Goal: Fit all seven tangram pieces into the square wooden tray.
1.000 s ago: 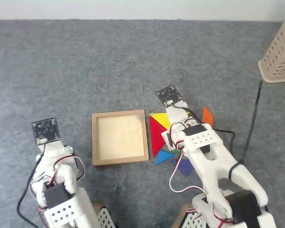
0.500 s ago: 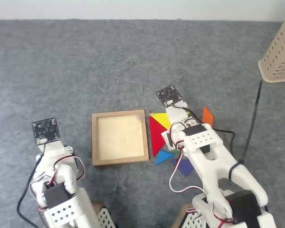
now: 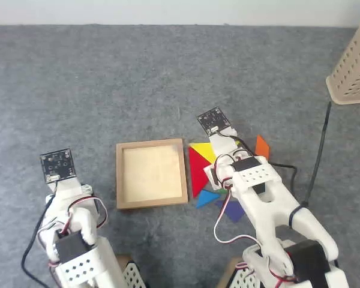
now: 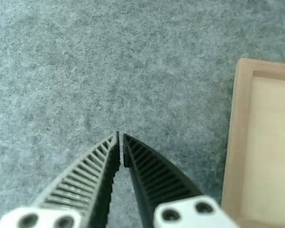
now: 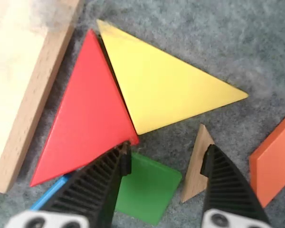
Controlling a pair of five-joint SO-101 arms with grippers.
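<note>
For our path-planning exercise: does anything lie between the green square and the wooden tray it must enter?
Yes. The red triangle lies flat between the green square and the wooden tray, close beside the tray's wall; a blue piece shows its tip there too.

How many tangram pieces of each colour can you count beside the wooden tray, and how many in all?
red piece: 1
yellow piece: 1
green piece: 1
plain wood piece: 1
orange piece: 1
blue piece: 1
purple piece: 1
Total: 7
</note>
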